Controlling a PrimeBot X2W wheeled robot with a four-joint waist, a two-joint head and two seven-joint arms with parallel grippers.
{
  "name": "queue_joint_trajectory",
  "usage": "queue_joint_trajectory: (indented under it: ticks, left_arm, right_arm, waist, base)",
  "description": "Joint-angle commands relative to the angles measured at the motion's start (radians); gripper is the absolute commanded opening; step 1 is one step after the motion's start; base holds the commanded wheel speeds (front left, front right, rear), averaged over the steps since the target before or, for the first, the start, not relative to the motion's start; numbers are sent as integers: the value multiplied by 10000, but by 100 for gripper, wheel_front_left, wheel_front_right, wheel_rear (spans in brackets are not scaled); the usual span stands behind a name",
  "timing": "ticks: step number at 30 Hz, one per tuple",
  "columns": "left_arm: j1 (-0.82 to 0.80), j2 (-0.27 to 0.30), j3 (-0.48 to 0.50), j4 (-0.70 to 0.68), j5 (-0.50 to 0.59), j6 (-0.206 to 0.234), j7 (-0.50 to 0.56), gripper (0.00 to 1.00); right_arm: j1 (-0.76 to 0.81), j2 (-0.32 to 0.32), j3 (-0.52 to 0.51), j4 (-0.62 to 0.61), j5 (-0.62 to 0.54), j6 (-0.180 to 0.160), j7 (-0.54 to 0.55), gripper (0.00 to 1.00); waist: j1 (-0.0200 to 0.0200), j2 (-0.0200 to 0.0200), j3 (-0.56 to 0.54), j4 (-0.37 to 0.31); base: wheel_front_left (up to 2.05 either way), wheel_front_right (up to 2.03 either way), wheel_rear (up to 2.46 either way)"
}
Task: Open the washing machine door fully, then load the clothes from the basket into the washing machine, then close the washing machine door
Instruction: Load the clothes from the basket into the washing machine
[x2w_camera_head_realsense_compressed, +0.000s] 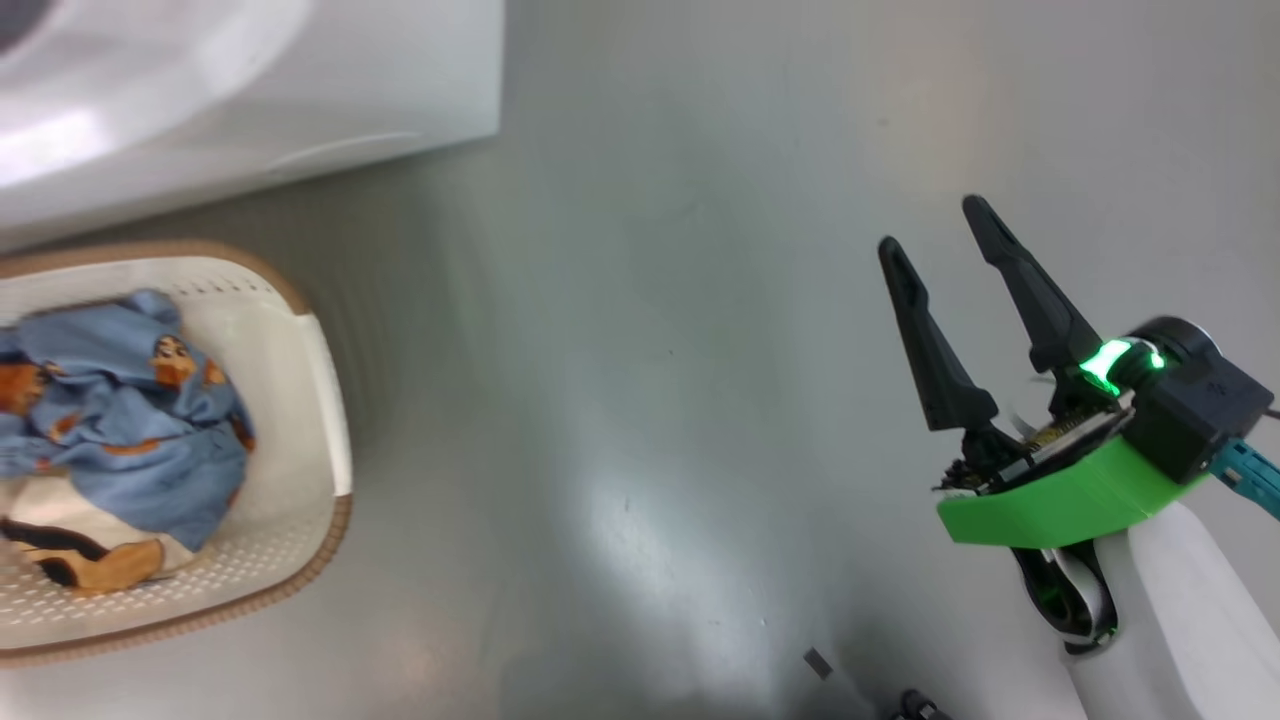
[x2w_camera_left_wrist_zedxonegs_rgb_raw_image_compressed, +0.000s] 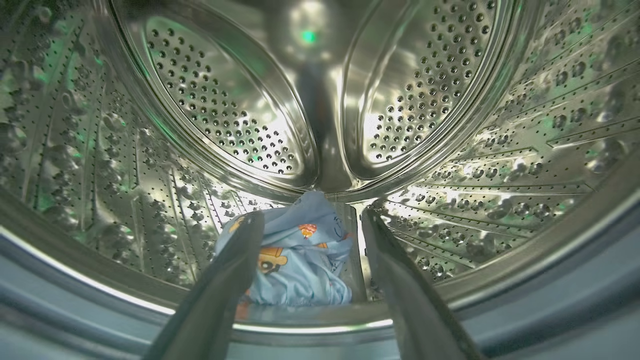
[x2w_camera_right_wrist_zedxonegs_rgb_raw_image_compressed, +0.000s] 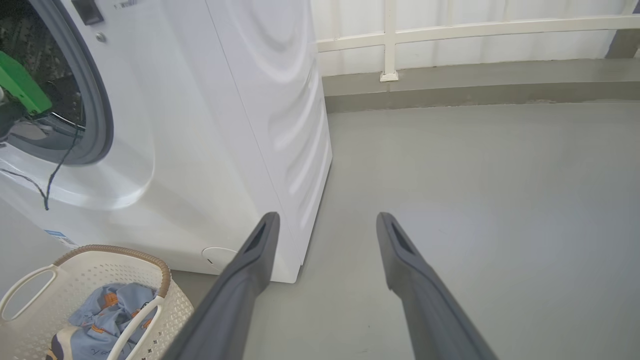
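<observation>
Ahead of the open left pincer (x2w_camera_left_wrist_zedxonegs_rgb_raw_image_compressed: 311, 214), one light-blue printed garment (x2w_camera_left_wrist_zedxonegs_rgb_raw_image_compressed: 300, 260) lies in the steel drum (x2w_camera_left_wrist_zedxonegs_rgb_raw_image_compressed: 225, 115); more clothes (x2w_camera_head_realsense_compressed: 130, 420) fill the cream basket (x2w_camera_head_realsense_compressed: 330, 400).

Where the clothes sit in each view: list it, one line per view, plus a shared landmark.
Head view: clothes in the basket, left edge.
Left wrist view: one garment in the drum, low centre.
Right wrist view: clothes in the basket, bottom left.
Shared landmark: the washing machine.
</observation>
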Motion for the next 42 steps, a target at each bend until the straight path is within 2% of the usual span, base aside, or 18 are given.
queue_joint_trajectory:
  ticks: [1,13,21,31,42]
  left_arm:
    - [561,471,267,-537,-24,214,-110,100]
    - [5028,-69,320,-4060,56,1435,-497,100]
    - [7286,-426,191,-5474,100,1841,-619,100]
    - [9501,-715,-121,-6298,205,1935,-711,100]
    - [10676,-1094,-1039,-6423,320,1581,-738,100]
  right_arm:
    - [509,-105,110,-185,-94,16,-118,100]
    - [1422,-289,-247,-94,-322,16,-118,100]
    - [1930,-287,-478,-10,-408,16,-118,100]
    - [2838,-164,-845,186,-551,16,-118,100]
    - [3834,100,-1105,206,-772,16,-118,100]
  waist:
    - [1,-1,-582,397]
    - [1,-1,-1929,989]
    - [1,-1,-2717,1182]
    - [1,-1,-3971,1496]
    - [1,-1,-5225,1861]
  base:
    - [0,0,0]
    - [0,0,0]
    - [0,0,0]
    - [0,0,0]
    - [0,0,0]
